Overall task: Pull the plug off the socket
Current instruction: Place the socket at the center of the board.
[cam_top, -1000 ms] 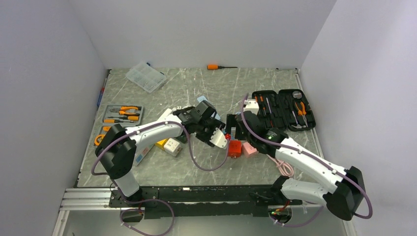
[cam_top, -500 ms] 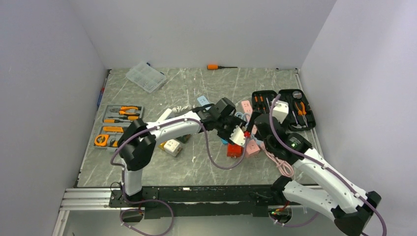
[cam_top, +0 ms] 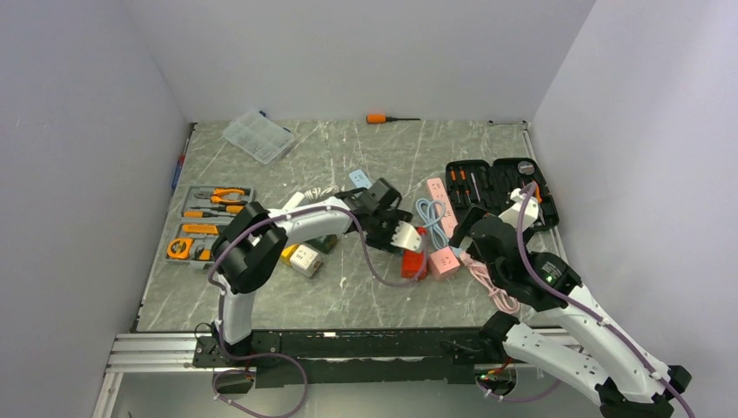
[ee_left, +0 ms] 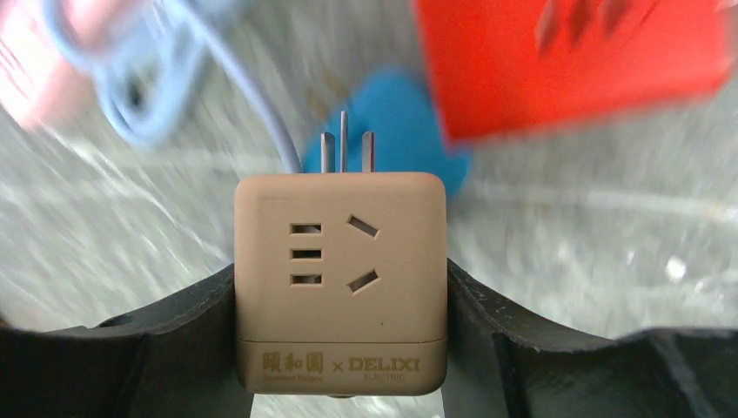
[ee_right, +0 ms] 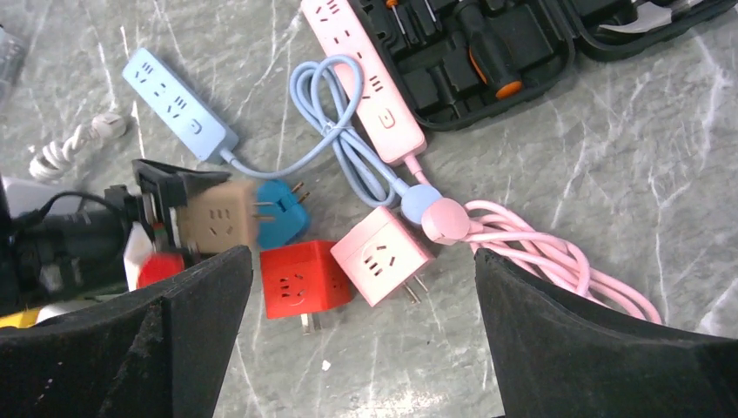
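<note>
From above, the left end effector (cam_top: 400,233) reached out over the middle of the worktop (cam_top: 348,287), pinching a beige cube plug (cam_top: 407,233). Just near of it a red cube (cam_top: 414,264) and a pink cube (cam_top: 443,261) lay side by side. The right end effector (cam_top: 468,235) hung above the worktop just right of the pink cube. Farther back lay a pink power strip (cam_top: 439,202), with an open black tool case (cam_top: 500,193) to its right.

Through the left wrist camera, the beige cube plug sat clamped between the two black fingers (ee_left: 174,348), its outlet face towards the lens. Its three metal prongs (ee_left: 344,152) stood bare at the far end. Beyond them a blue cube socket (ee_left: 392,113) showed blurred, and I could not tell whether the prong tips touched it. The red cube filled the upper right corner.

Through the right wrist camera, the right fingers (ee_right: 174,340) were spread wide, holding nothing. Below them the plug's prongs pointed right at the blue cube socket just beside it. The red cube lay just near of that socket, with the pink cube to its right. A pink cable coil (ee_right: 557,252) lay right of that, and a blue power strip (ee_right: 178,104) sat at the far left.
</note>
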Available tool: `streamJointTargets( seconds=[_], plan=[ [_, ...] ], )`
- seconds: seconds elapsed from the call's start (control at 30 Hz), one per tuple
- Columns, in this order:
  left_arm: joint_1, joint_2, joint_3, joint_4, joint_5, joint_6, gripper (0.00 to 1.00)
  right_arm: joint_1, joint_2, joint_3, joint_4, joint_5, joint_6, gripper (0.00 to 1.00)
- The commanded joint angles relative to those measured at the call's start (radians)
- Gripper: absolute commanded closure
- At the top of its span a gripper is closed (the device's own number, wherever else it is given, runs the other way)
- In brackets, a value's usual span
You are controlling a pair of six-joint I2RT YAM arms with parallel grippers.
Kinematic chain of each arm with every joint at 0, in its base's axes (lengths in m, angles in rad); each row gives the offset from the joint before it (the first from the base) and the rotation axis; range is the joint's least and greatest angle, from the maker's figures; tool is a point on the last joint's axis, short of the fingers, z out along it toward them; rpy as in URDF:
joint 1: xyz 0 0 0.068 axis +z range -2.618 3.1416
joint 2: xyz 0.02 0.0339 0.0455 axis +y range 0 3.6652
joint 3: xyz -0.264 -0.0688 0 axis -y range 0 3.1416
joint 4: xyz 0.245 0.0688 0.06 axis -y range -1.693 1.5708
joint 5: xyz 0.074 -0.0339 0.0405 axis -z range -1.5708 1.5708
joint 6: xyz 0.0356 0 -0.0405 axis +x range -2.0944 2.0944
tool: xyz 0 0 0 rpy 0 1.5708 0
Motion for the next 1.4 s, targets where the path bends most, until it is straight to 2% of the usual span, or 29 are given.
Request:
streamJointTargets(
  seconds=[0.0, 0.2, 0.47, 0.57, 0.7, 0.83, 0.87, 0.9, 0.97, 1.0, 1.13, 1.27, 1.37],
  plan=[
    [0.083, -0.067, -0.01, -0.04, -0.071, -0.148, 1.0, 0.003, -0.018, 0.035, 0.02, -0.012, 0.021, 0.0],
    [0.1, -0.045, 0.063, -0.067, -0.048, -0.227, 1.0, 0.002, 0.01, 0.105, 0.053, 0.026, -0.045, 0.0],
    [0.054, 0.131, 0.332, -0.21, -0.013, -0.305, 0.98, 0.002, -0.001, 0.159, 0.088, 0.038, -0.101, 0.0],
    [0.049, 0.175, 0.375, -0.249, -0.015, -0.318, 0.83, 0.0, -0.01, 0.161, 0.1, 0.033, -0.115, 0.0],
    [0.049, 0.179, 0.352, -0.264, 0.002, -0.344, 0.55, 0.001, -0.006, 0.168, 0.113, 0.029, -0.14, 0.0],
    [0.049, 0.186, 0.353, -0.304, 0.047, -0.395, 0.51, 0.002, 0.001, 0.189, 0.129, 0.034, -0.172, 0.0],
    [0.048, 0.19, 0.368, -0.319, 0.058, -0.406, 0.45, 0.001, 0.001, 0.194, 0.131, 0.035, -0.18, 0.0],
    [0.049, 0.202, 0.401, -0.358, 0.075, -0.417, 0.36, 0.001, 0.001, 0.201, 0.135, 0.038, -0.186, 0.0],
    [0.056, 0.234, 0.503, -0.489, 0.126, -0.436, 0.06, 0.001, -0.001, 0.208, 0.138, 0.039, -0.199, 0.0],
    [0.063, 0.242, 0.547, -0.531, 0.152, -0.441, 0.01, 0.001, -0.001, 0.209, 0.142, 0.038, -0.208, 0.0],
    [0.114, 0.166, 0.577, -0.562, 0.186, -0.491, 0.01, 0.001, -0.014, 0.199, 0.172, 0.026, -0.237, 0.0],
    [0.175, 0.055, 0.627, -0.617, 0.11, -0.531, 0.01, 0.001, 0.009, 0.184, 0.192, 0.0, -0.26, 0.0],
    [0.271, -0.041, 0.638, -0.644, 0.147, -0.598, 0.01, 0.0, 0.077, 0.189, 0.233, -0.046, -0.296, 0.0]
  ],
)
